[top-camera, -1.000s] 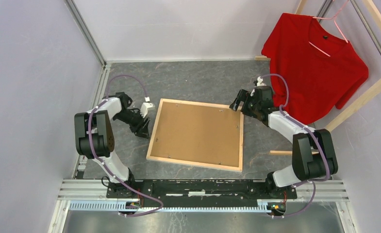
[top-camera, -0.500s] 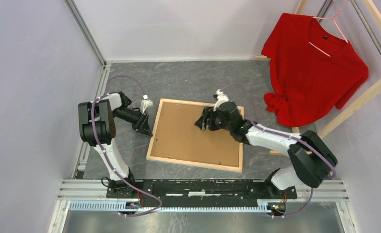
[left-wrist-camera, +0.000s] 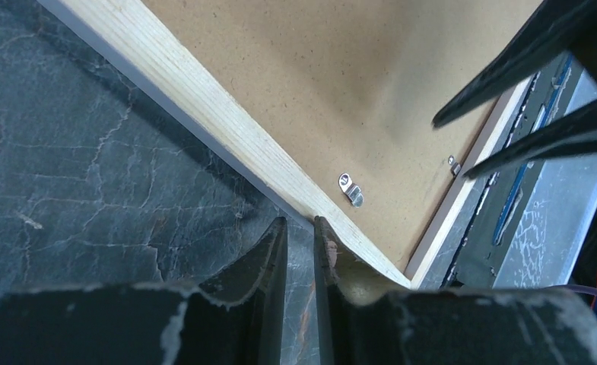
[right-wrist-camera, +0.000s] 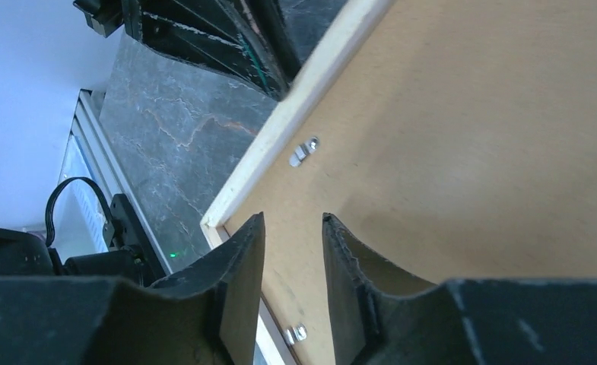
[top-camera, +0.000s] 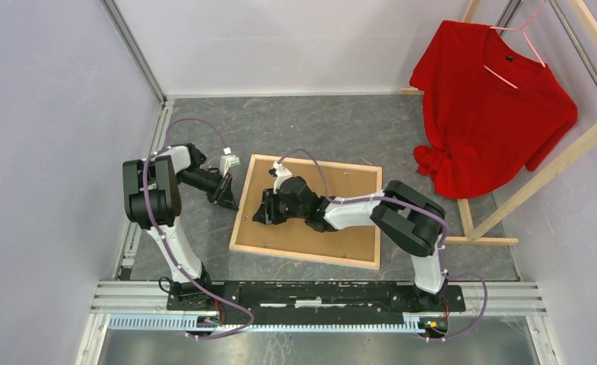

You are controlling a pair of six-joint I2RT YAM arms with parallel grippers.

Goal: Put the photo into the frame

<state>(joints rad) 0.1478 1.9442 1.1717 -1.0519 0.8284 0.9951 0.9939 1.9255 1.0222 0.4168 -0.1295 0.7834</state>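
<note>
Right claw (top-camera: 259, 215) swung across over frame (top-camera: 303, 258), half-spread, narrower; left claw (left-wrist-camera: 300, 222) narrowed to slit, empty.

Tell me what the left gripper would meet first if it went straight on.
Most likely the frame: the left gripper points at its light-wood rail, jaws right by the edge; contact is unclear.

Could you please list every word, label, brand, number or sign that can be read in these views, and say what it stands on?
No readable text, brand, number or sign in any view.
Dark neck label on the red shirt: too small to read.
The frame, its brown backing board and a metal clip: no marking visible.
</note>
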